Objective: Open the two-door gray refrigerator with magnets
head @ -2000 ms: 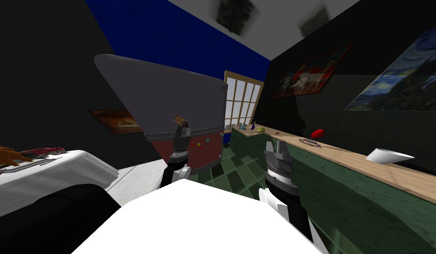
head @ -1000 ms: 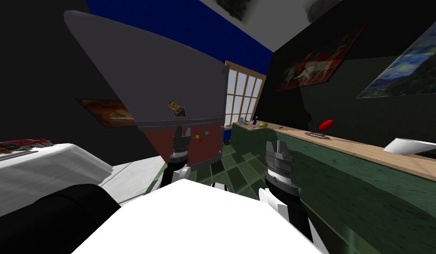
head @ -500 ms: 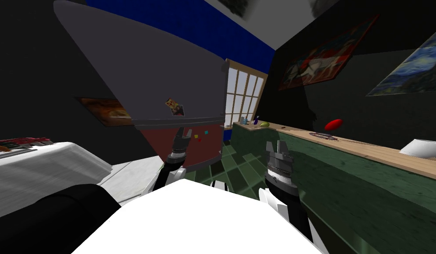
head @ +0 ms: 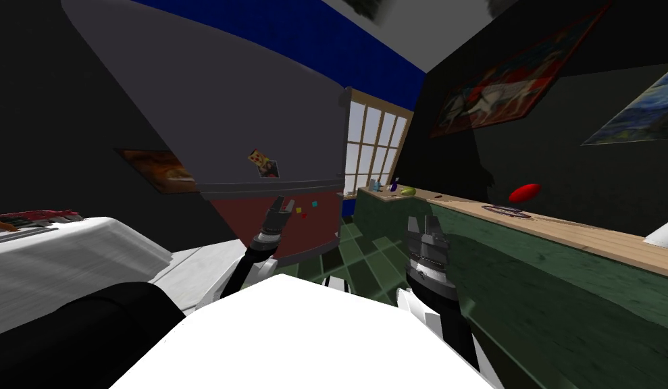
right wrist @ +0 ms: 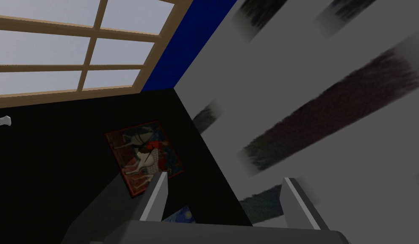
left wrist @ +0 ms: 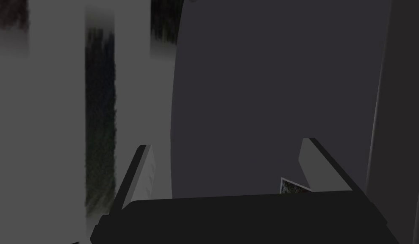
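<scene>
Closest in, the right gripper (head: 424, 223) is raised just past the chest, beside the green counter (head: 528, 283). Its fingers (right wrist: 157, 198) are spread wide and hold nothing. Ahead and to the left, the left gripper (head: 279, 204) angles upward at the refrigerator. In the head view its tips lie over the top of the dark red lower door (head: 312, 233), just under the bottom edge of the grey upper door (head: 244, 108); I cannot tell whether they touch it. The left wrist view shows its fingers (left wrist: 148, 173) released, well apart, with flat grey door between them and nothing gripped. A small picture magnet (head: 265, 164) sits low on the grey door, just beside one blade in the wrist view. Little coloured magnets (head: 300, 210) dot the red door near the gripper. Both doors look shut, and the refrigerator looms large straight ahead. A white table (head: 89, 250) lies off to the left. The green tiled floor (head: 356, 253) runs between refrigerator and counter. On the counter's wooden top (head: 582, 236) rests a red object (head: 525, 192), with bottles (head: 393, 184) at its far end. Beyond them is a wood-framed window (head: 376, 145), set in a blue wall (head: 292, 34).
</scene>
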Controlling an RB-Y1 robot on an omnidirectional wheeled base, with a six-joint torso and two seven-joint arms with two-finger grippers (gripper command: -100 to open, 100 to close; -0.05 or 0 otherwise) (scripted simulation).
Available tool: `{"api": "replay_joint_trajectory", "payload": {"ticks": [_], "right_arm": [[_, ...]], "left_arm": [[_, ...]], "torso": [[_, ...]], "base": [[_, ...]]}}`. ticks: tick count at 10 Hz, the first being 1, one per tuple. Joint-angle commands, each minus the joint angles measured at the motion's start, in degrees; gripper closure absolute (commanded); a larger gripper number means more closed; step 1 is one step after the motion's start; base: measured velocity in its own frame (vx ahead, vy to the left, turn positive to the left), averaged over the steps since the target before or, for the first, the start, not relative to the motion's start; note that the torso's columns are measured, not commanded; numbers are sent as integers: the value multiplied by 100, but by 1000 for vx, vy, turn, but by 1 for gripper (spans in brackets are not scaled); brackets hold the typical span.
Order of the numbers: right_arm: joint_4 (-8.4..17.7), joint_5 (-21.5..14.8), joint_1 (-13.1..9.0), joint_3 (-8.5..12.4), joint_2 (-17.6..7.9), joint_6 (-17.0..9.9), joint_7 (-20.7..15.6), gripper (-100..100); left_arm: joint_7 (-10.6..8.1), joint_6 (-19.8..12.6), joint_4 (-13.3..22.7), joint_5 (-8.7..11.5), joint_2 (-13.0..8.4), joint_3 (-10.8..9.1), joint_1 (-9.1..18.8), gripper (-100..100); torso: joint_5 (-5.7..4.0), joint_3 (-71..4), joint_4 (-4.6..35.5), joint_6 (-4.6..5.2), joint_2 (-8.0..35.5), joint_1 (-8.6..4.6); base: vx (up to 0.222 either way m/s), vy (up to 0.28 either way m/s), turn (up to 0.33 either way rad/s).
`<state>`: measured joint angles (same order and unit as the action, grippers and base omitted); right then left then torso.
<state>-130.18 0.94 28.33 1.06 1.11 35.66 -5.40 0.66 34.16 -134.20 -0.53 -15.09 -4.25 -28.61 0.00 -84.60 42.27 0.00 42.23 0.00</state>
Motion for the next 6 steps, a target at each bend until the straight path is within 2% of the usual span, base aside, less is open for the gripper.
{"api": "replay_joint_trajectory", "payload": {"ticks": [1, 3, 4, 5, 6], "right_arm": [[0, 0, 0, 0, 0, 0, 0, 0], [0, 0, 0, 0, 0, 0, 0, 0], [0, 0, 0, 0, 0, 0, 0, 0], [0, 0, 0, 0, 0, 0, 0, 0], [0, 0, 0, 0, 0, 0, 0, 0]], "left_arm": [[-175, -100, 25, 75, -379, -172, -71, -100], [-418, -230, 46, 183, -767, -412, -203, -100], [-418, -230, 46, 183, -881, -412, -203, -100], [-546, -299, 56, 241, -1084, -539, -273, -100], [-546, -299, 56, 241, -1138, -539, -273, -100]], "torso": [[0, -4, -2, 0, -5, 0], [-1, 4, 2, 0, 6, -1], [-1, 1, 0, 0, 1, -3], [0, 5, 2, 1, 10, 0], [0, 5, 2, 0, 7, 0]], "base": [[76, -28, 20], [92, -36, 46], [75, -31, 25], [83, -32, 36], [67, -25, 24]]}}
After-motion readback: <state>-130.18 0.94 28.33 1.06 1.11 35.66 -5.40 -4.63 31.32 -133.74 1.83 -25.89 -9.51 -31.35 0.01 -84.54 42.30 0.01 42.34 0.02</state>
